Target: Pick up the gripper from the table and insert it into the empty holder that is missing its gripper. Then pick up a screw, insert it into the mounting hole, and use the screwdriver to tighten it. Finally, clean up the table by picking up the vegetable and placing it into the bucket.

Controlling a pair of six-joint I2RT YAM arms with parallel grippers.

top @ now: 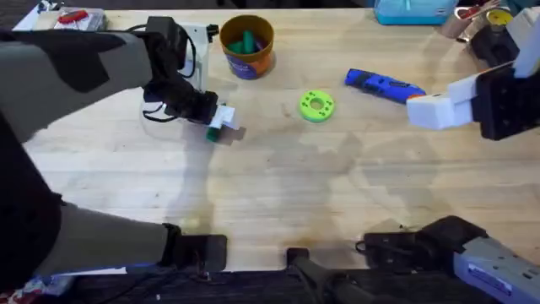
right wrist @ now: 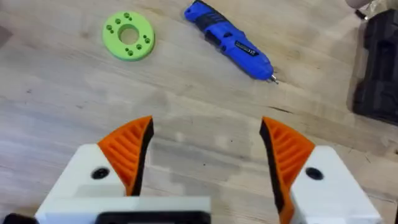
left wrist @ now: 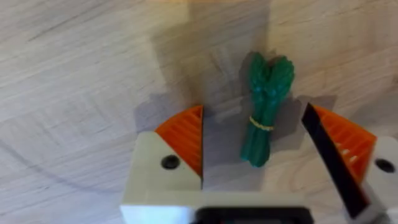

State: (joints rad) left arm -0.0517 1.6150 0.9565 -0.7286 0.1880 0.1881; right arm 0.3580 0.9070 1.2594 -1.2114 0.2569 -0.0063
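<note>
- Left pincer [left wrist: 255,155] low over the desk [top: 278,194], orange ribbed pads [left wrist: 183,140] wide apart, nothing clamped yet.
- Vegetable [left wrist: 264,112] lying flat on the wood directly in the gap between those pads; nearer the far pad side than dead centre, clear of both, touching neither.
- Long axis of vegetable running roughly along the pincer's reach, across the closing line; pads set to meet its two long flanks. Good alignment, by the look of it.
- Overhead: left pincer [top: 221,118] left of desk centre, a green bit showing at its tip; bucket [top: 247,47] just beyond and slightly right, near the far edge.
- Left arm plainly the nearer one. Right pincer [top: 422,110] well apart on the right side, beside the screwdriver [top: 384,84].
- Right pincer [right wrist: 205,152] also spread open and empty, bare wood between its pads.
- Vegetable look: small dark-green bundle, like asparagus stalks; flared knobbly tips at one end, narrower cut end at the other, thin yellowish band round the middle. Probably rigid plastic, light.
- Bucket: orange-tan cup, blue band at base, green item already standing inside.
- Lime-green disc [top: 316,105] with holes resting between bucket and screwdriver, not in the path.
- Judged next: close on the bundle near the band, lift, short carry to the bucket. Risk: slim piece rolling or tipping as one pad arrives first.
</note>
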